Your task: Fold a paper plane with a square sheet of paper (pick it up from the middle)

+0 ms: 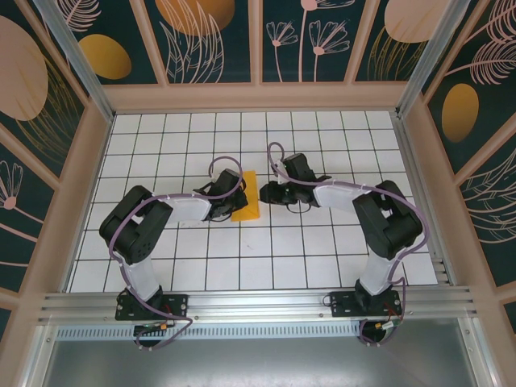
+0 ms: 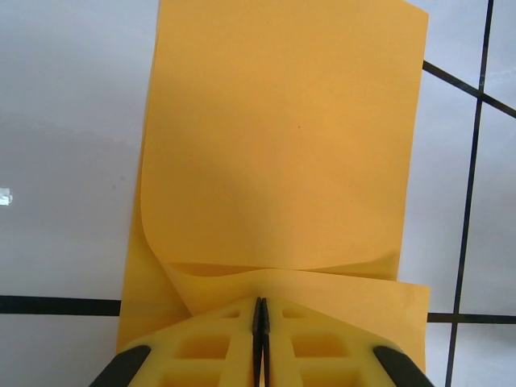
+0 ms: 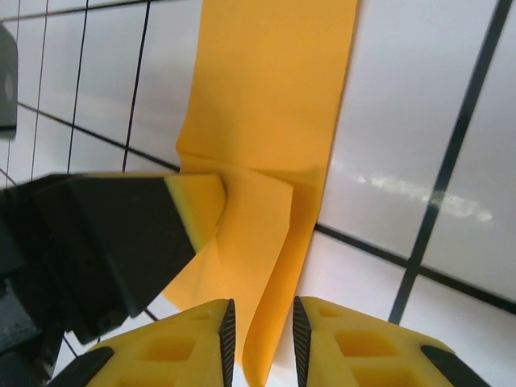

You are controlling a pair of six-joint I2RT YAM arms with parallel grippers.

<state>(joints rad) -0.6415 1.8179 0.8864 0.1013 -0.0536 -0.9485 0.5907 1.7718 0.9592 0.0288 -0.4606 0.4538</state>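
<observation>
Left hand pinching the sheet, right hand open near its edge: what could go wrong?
The paper sheet bulges, uncreased, above the shut left hand; the fold may spring open. Its edge lies near the jaws of the open right hand; a touch could snag and skew it.

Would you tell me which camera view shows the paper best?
The left wrist view: the paper lies broad and sharp there, its curled fold plain. The top view gives a small patch, partly under the left gripper; the right wrist view, a narrower creased strip.
</observation>
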